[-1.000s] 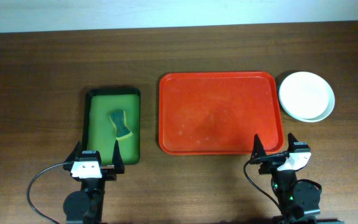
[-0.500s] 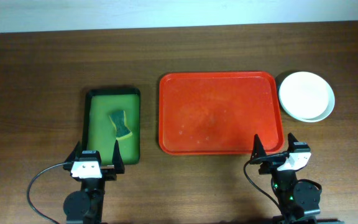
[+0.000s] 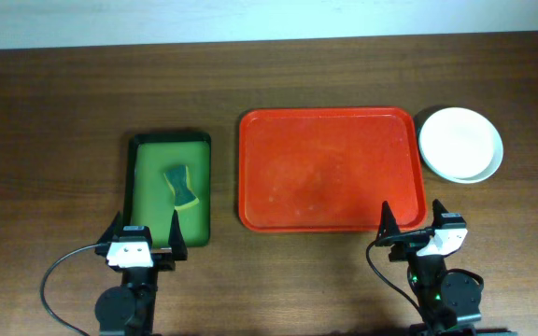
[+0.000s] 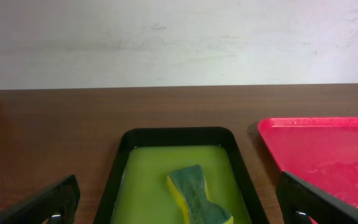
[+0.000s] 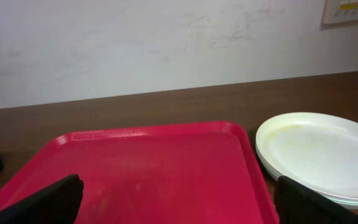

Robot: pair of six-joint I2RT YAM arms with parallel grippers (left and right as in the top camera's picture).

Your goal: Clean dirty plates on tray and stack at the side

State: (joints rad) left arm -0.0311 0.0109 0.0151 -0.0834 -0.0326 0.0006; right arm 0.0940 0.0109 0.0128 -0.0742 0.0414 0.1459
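Observation:
The plates sit stacked on the table just right of the red tray, a white one on top; the stack also shows in the right wrist view. The tray holds no plates and shows faint smears; its corner shows in the left wrist view and it fills the right wrist view. My left gripper is open and empty at the near end of the green tray. My right gripper is open and empty at the red tray's near right corner.
A green tray with a dark rim lies left of the red tray and holds a green and yellow sponge, also in the left wrist view. A pale wall runs behind the table's far edge.

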